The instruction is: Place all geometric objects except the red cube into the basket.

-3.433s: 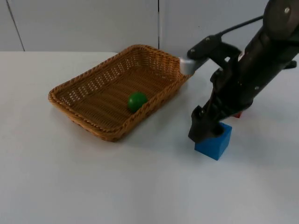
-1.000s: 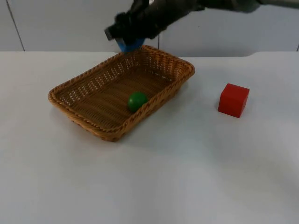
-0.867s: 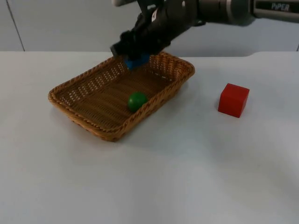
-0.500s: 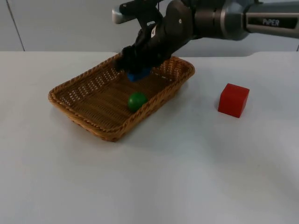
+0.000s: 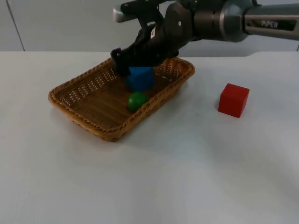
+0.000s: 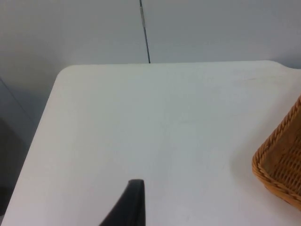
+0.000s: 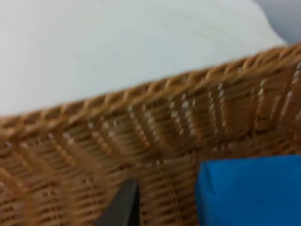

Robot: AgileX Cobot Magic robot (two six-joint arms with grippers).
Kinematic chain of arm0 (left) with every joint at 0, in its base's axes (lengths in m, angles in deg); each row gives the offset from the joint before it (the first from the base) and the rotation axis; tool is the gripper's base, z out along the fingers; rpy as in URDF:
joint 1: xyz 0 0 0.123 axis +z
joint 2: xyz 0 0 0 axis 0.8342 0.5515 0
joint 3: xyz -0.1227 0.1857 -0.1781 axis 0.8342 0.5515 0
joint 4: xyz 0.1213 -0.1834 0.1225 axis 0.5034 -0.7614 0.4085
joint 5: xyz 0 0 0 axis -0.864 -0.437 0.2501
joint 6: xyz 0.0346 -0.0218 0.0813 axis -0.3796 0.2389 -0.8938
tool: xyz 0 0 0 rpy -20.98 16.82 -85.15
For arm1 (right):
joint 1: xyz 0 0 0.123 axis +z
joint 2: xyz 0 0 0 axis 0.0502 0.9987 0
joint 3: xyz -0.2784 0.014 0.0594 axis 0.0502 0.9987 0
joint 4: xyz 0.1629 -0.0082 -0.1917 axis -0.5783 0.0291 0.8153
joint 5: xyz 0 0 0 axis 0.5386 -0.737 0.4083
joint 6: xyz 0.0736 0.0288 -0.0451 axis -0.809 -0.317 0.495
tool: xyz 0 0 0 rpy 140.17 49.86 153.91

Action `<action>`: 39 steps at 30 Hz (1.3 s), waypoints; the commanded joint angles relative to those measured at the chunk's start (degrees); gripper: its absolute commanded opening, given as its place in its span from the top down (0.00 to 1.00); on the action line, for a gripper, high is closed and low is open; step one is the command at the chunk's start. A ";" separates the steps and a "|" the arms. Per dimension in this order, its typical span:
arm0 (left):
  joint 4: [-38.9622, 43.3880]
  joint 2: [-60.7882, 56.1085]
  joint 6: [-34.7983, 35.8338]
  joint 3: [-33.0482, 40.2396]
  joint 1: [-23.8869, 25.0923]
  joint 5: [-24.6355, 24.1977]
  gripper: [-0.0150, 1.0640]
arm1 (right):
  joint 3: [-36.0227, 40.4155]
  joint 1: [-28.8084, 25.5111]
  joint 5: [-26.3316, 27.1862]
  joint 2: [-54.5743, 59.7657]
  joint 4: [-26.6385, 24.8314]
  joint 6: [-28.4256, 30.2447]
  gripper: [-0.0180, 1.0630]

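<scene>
The right gripper (image 5: 125, 65) hangs over the far end of the basket (image 5: 70, 95), the blue cube (image 5: 139, 78) just under it; whether its fingers grip the cube I cannot tell. Dropped from here, the cube might knock the green ball (image 5: 137, 100) or tip against the wall. The left gripper (image 6: 127, 207) waits; the red cube (image 5: 233, 99) sits well right.

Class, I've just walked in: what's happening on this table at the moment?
The right gripper is over the far end of the wicker basket with the blue cube just below it, inside the basket. Whether it holds the cube cannot be told. A green ball already lies in the basket. The red cube sits apart on the white table. The left arm waits off to the side.
</scene>
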 commanded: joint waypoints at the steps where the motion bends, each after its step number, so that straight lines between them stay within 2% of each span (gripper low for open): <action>1: 0.28 -0.32 0.02 0.13 0.16 0.22 0.02 | -0.96 -0.05 0.96 -2.36 0.34 0.86 0.02; 4: 0.28 -0.32 0.02 0.13 0.16 0.22 0.02 | -2.08 0.07 -2.40 -4.38 0.34 2.67 0.02; 7: 0.28 -0.32 0.02 0.13 0.16 0.22 0.02 | -3.47 0.58 -11.34 -9.09 0.34 4.40 0.02; 8: 0.28 -0.32 0.02 0.13 0.16 0.22 0.02 | -3.47 0.58 -11.34 -9.09 0.34 4.40 0.02; 9: 0.28 -0.32 0.02 0.13 0.16 0.34 0.02 | -3.47 0.58 -15.86 -11.46 0.34 5.12 0.02; 10: 0.28 -0.32 0.02 0.13 0.16 0.34 0.02 | -3.34 0.83 -17.96 -12.86 0.00 5.89 0.02; 12: 0.28 -0.32 0.02 0.13 0.16 0.34 0.02 | -2.71 0.80 -18.73 -14.27 0.34 6.15 0.02; 14: 0.28 -0.32 0.02 0.13 0.16 0.34 0.02 | 1.33 0.80 -16.65 -17.09 -0.32 5.91 0.04; 15: 0.28 -0.32 0.02 0.13 0.16 0.34 0.02 | 5.17 0.80 -13.91 -19.46 -0.32 5.56 0.04; 16: 0.28 -0.32 0.02 0.13 0.16 0.34 0.02 | 5.17 0.80 -13.91 -19.46 -0.32 5.56 0.04; 17: 0.28 -0.32 0.02 0.13 0.16 0.34 0.02 | 8.45 0.80 -12.52 -20.98 -0.32 5.17 0.04; 21: 0.18 -0.32 0.02 0.13 0.16 -0.36 0.02 | 22.34 0.80 -12.84 -28.76 0.00 4.58 0.04; 22: 0.18 -0.32 0.02 0.13 0.16 -0.36 0.02 | 22.34 0.80 -12.84 -28.76 0.00 4.58 0.04; 23: 0.06 -0.32 0.02 0.13 0.16 -0.48 0.02 | 26.83 0.95 -12.01 -31.20 0.00 4.58 0.04; 26: -0.39 -0.32 0.02 0.13 0.16 -0.48 0.02 | 40.85 1.28 -6.87 -41.09 1.03 2.99 0.04; 27: -0.39 -0.32 0.02 0.13 0.16 -0.48 0.02 | 40.85 1.28 -6.87 -41.09 1.03 2.99 0.04; 31: -1.53 -0.32 0.02 0.13 0.16 -0.48 0.02 | 56.58 1.28 1.76 -56.68 1.03 1.15 0.04; 32: -1.53 -0.32 0.02 0.13 0.16 -0.48 0.02 | 56.58 1.28 1.76 -56.68 1.03 1.15 0.04; 35: -1.97 -0.32 0.02 0.13 0.16 -0.48 0.02 | 62.79 1.17 2.20 -68.39 1.41 -0.35 0.04; 39: -2.65 -0.32 0.02 0.13 0.16 -0.48 0.02 | 65.05 -0.45 2.06 -76.18 1.11 -0.92 0.04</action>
